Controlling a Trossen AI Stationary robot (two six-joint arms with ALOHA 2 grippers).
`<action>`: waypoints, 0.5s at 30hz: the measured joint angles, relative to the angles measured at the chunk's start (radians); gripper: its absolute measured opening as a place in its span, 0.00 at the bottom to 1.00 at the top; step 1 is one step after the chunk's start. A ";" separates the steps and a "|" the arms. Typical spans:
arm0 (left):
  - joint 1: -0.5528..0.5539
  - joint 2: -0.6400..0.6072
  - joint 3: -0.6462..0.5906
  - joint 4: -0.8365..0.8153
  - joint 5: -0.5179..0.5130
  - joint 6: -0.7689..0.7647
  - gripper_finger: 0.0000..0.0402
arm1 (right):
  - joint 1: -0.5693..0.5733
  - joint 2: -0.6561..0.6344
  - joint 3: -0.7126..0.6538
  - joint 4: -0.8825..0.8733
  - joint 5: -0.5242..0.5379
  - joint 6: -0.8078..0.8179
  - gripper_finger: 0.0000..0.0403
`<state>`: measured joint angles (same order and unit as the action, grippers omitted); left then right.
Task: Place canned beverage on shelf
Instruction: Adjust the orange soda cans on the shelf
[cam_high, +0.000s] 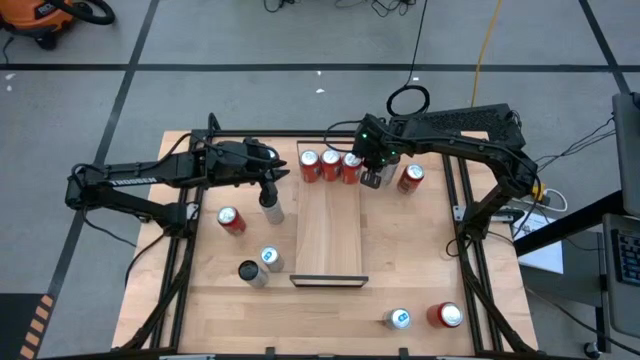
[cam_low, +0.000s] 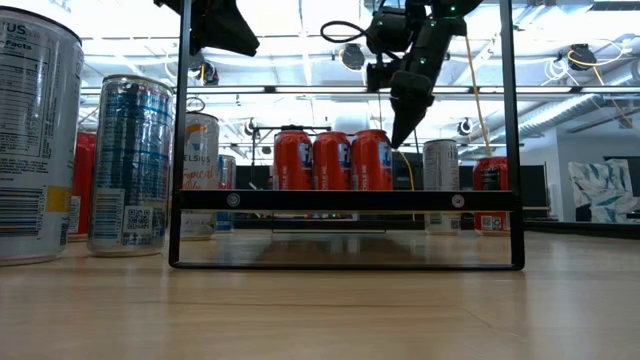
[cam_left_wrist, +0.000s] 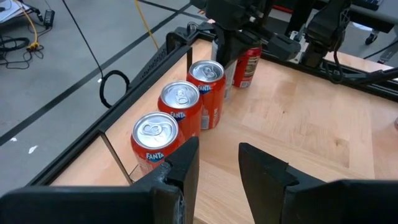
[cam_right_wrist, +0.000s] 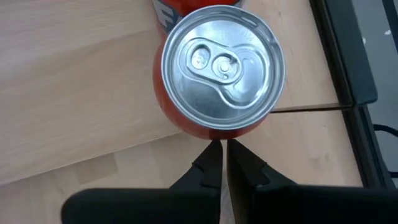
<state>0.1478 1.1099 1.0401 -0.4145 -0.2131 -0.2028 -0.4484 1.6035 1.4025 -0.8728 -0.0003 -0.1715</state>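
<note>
overhead, right claw (cam_right_wrist: 220, 163) shut, empty, above can (cam_right_wrist: 221, 68)

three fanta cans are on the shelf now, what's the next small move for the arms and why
Probably lift the right end effector clear: it is shut and empty above the third Fanta can, which already stands on the shelf beside two others. Then the left end effector, part open and holding nothing, could go for the silver can next to it.

My two arms matte black, six joints each, thin black cables along links. Left arm (cam_high: 140, 180): pale lettering on long link. Right arm (cam_high: 460, 130): small green light near wrist. My fingers (cam_left_wrist: 180, 171) dark, flat, wedge-shaped.
</note>
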 joint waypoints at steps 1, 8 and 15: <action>0.000 0.000 0.000 0.000 0.000 0.000 0.29 | 0.000 0.000 0.000 0.002 -0.001 -0.006 0.00; 0.000 0.000 0.000 -0.018 0.000 0.001 0.29 | 0.000 0.000 0.000 0.027 -0.001 -0.027 0.00; 0.000 0.001 0.000 -0.051 0.000 0.001 0.29 | 0.000 0.000 0.000 0.030 0.000 -0.026 0.00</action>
<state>0.1479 1.1107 1.0397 -0.4656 -0.2134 -0.2016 -0.4480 1.6035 1.4025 -0.8423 -0.0004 -0.1980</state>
